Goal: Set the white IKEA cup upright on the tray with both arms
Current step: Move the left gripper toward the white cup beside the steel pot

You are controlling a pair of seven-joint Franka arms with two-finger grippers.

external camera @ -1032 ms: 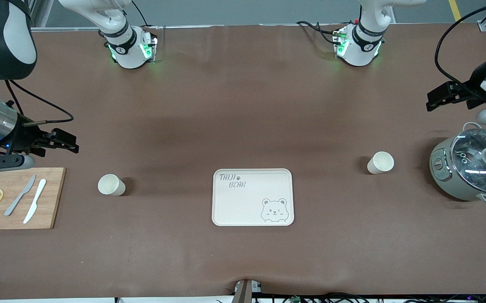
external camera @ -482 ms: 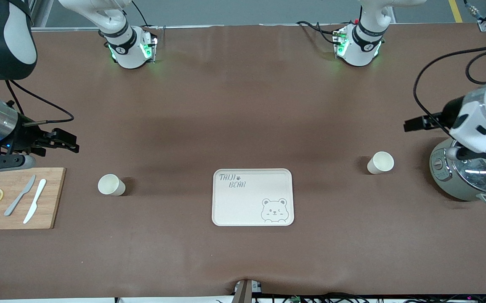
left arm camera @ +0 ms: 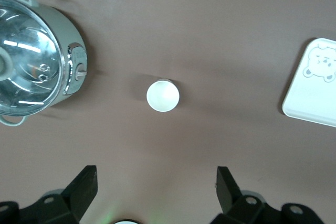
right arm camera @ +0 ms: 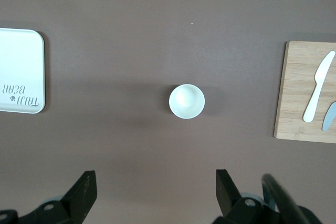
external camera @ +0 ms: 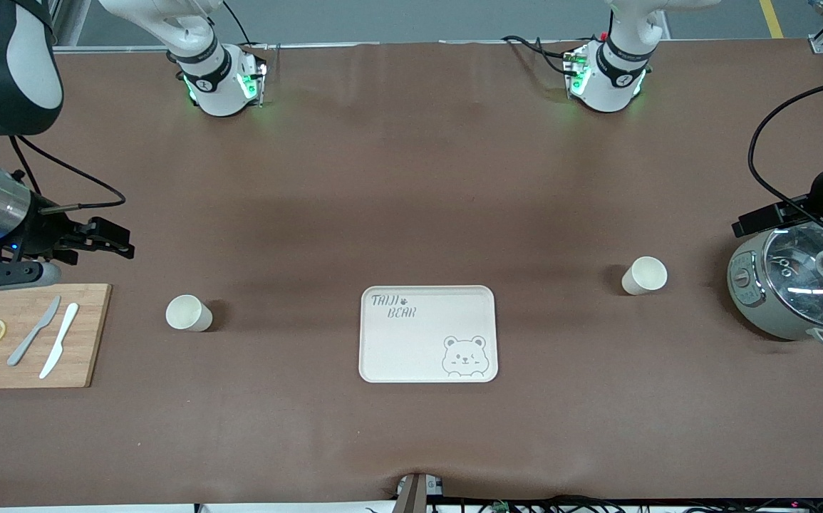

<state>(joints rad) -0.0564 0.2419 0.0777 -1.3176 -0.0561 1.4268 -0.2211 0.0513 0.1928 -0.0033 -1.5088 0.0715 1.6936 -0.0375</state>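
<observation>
Two white cups stand upright on the brown table, on either side of the cream tray (external camera: 428, 335) with its bear drawing. One cup (external camera: 644, 275) (left arm camera: 163, 95) is toward the left arm's end, the other cup (external camera: 188, 313) (right arm camera: 186, 101) toward the right arm's end. My left gripper (external camera: 739, 228) (left arm camera: 156, 181) hangs open and empty over the table by the pot, apart from its cup. Over the table by the cutting board, my right gripper (external camera: 127, 244) (right arm camera: 156, 182) is open and empty, also apart from its cup. The tray (left arm camera: 312, 90) (right arm camera: 21, 72) has nothing on it.
A grey pot with a glass lid (external camera: 796, 285) (left arm camera: 34, 66) stands at the left arm's end. At the right arm's end lies a wooden cutting board (external camera: 90, 335) (right arm camera: 299, 93) with two knives and lemon slices.
The left arm has swung: its gripper went toward the table's middle, then back over the pot's edge. The right arm, cups and tray have not moved.
</observation>
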